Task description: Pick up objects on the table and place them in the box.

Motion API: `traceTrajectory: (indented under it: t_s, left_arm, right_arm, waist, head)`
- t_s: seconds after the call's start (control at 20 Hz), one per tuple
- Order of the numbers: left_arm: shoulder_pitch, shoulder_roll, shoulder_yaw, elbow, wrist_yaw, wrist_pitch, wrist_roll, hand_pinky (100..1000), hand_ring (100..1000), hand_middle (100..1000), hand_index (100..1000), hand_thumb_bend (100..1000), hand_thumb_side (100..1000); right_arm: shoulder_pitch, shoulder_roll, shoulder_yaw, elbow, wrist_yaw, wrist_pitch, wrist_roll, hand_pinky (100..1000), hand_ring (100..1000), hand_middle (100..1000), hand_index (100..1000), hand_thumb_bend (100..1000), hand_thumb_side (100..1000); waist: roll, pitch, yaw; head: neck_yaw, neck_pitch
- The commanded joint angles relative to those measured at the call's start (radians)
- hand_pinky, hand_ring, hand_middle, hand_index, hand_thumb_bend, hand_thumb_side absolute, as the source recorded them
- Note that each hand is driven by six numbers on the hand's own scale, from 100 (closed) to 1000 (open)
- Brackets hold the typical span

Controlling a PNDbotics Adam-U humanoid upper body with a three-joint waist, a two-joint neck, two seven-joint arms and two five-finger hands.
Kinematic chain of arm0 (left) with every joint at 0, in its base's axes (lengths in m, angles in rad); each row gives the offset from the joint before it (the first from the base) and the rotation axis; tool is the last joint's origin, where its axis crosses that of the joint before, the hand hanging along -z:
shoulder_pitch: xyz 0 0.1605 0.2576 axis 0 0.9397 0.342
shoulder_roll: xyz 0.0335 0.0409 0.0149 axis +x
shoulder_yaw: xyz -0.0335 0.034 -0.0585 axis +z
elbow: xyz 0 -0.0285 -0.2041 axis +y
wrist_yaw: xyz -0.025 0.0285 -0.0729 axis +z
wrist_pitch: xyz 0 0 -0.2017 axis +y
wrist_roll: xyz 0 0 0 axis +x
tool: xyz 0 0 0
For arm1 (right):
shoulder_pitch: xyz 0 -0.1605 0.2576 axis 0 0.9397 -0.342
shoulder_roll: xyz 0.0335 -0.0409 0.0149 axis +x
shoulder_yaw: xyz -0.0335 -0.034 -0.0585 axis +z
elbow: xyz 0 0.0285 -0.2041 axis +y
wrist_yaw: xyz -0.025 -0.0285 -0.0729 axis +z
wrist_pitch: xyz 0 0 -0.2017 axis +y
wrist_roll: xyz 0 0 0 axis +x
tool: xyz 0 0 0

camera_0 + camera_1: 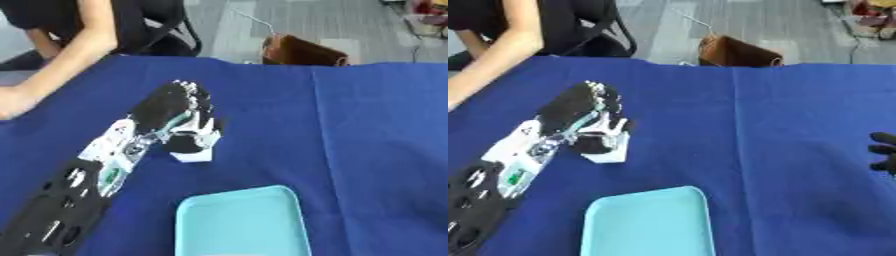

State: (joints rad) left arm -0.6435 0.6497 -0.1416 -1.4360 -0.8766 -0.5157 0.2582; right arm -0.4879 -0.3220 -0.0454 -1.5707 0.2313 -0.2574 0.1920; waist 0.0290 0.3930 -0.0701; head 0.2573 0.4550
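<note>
My left hand [175, 112] reaches in from the lower left over the blue tablecloth, fingers curled downward. Under it a small white object [193, 156] shows at the thumb side, with a dark shape just above it inside the curl. The fingers appear curled round this white thing, which looks to be held well above the cloth. A light turquoise tray-like box [241, 220] lies at the bottom centre, just below and right of the hand. My right hand [883, 152] shows only as dark fingertips at the right edge of the right eye view.
The blue cloth-covered table [367, 140] spreads wide to the right. A person's bare arm [66, 65] leans on the far left corner of the table. A brown bag [302, 51] stands on the floor beyond the far edge.
</note>
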Motion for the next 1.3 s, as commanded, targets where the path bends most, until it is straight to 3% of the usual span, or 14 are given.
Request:
traceTrajectory:
  t_s: [0.05, 0.5, 0.9, 1.3]
  left_arm:
    - [-0.001, 0.016, -0.003, -0.045, 0.048, -0.012, -0.010, 100, 100, 100, 100, 100, 611]
    - [0.031, 0.040, -0.011, -0.162, 0.166, -0.025, -0.087, 100, 100, 100, 100, 100, 604]
    - [0.064, 0.130, -0.062, -0.539, 0.413, -0.002, -0.223, 100, 100, 100, 100, 100, 602]
    - [0.018, 0.153, -0.068, -0.564, 0.533, -0.090, -0.289, 100, 100, 100, 100, 100, 598]
  right_arm:
    - [0.002, -0.010, -0.010, -0.015, -0.002, 0.001, -0.001, 698, 826, 852, 908, 100, 908]
    - [0.013, -0.014, -0.016, -0.011, 0.002, 0.004, -0.006, 698, 826, 852, 908, 100, 904]
    - [0.029, -0.022, -0.022, -0.004, 0.007, 0.006, -0.011, 698, 826, 853, 909, 100, 902]
    - [0.032, -0.023, -0.022, 0.001, 0.010, 0.005, -0.011, 699, 827, 853, 909, 100, 900]
  waist:
    - [-0.002, -0.033, 0.005]
    - [-0.002, -0.051, 0.018]
    - [0.004, -0.074, 0.044]
    - [0.004, -0.086, 0.047]
  head:
    - [0.000, 0.000]
    - [-0.025, -0.004]
    - [-0.053, -0.002]
    - [-0.056, 0.001]
